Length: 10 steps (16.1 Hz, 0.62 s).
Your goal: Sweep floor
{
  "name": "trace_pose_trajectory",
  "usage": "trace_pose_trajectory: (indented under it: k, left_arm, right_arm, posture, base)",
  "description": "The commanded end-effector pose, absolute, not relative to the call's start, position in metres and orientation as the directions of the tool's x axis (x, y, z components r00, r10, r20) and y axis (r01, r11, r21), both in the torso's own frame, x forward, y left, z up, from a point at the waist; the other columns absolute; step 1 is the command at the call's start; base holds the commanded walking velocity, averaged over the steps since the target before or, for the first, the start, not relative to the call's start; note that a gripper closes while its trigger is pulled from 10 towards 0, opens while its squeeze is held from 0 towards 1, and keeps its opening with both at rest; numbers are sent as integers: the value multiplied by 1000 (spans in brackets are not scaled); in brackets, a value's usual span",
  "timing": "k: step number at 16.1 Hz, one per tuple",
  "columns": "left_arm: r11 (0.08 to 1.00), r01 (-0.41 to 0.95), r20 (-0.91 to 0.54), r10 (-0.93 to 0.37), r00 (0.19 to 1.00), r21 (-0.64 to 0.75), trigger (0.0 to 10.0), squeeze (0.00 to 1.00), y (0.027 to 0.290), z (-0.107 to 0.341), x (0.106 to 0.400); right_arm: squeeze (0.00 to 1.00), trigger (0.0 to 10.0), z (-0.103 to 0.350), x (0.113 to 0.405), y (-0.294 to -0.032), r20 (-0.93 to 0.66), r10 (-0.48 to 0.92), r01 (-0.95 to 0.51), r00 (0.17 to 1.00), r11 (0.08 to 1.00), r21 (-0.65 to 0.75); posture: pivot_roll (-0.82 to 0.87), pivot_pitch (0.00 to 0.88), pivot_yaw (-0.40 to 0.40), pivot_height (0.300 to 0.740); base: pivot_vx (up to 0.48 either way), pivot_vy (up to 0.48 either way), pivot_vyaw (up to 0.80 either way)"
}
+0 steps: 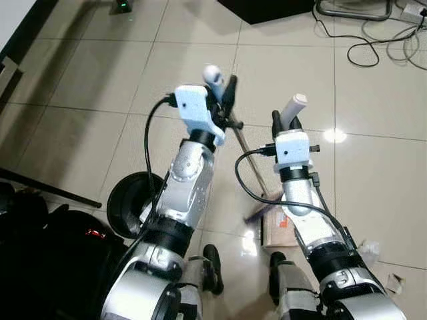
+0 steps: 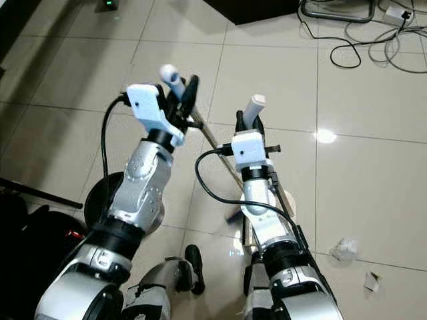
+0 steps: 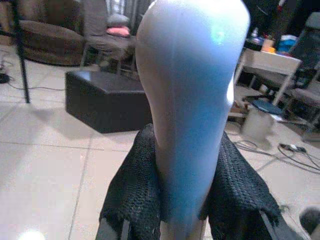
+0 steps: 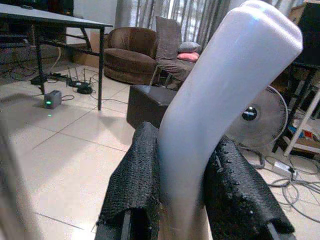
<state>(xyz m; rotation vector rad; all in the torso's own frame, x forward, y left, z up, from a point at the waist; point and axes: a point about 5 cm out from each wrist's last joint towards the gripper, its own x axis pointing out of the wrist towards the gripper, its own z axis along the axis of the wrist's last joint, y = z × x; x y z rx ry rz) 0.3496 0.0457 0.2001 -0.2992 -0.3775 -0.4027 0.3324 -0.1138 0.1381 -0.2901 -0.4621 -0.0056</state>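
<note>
My left gripper (image 1: 221, 88) is shut on the white top of a broom handle (image 3: 190, 100), held up in front of me. The thin broom stick (image 1: 248, 157) slants down to a dark brush head (image 1: 256, 213) on the tiles between my arms. My right gripper (image 1: 287, 124) is shut on a second white handle (image 4: 220, 110), which leads down to a tan dustpan (image 1: 276, 230) beside the brush. A crumpled white paper (image 2: 345, 249) and a small paper scrap (image 2: 371, 281) lie on the floor to my right.
A black round trash bin (image 1: 129, 198) and a black bag (image 1: 47, 260) sit at my left, with a dark pole (image 1: 47, 187) lying across the floor. Cables (image 1: 380, 40) and a black box (image 1: 267, 8) are ahead. The tiles ahead are open.
</note>
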Motion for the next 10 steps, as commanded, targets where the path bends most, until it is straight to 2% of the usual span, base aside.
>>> trace_pose_trajectory:
  k: [1,5,7,10]
  left_arm:
    - [882,418,402,-309,862,-218,10000,0,51,194,348]
    - [941,299,431,-206,878,-159,10000,0,98,218,373]
    - [946,293,410,-214,887,-141,10000,0,104,227,381]
    - [944,315,290,-276,916,-99,10000,0,104,215,388]
  right_arm:
    - [0,10000,111,326,-116,323,30,44,946,974,-221]
    - [0,10000,108,314,-146,346,-99,128,933,990,-62]
    - [0,10000,103,308,-157,332,-144,155,932,988,-5]
    - [0,10000,109,306,-167,351,-177,175,919,984,36]
  posture:
    - [86,258,165,740]
    - [77,178,163,740]
    - [78,138,166,740]
    - [56,85,177,740]
  base:
    - [0,0,0]
    - [0,0,0]
    - [0,0,0]
    - [0,0,0]
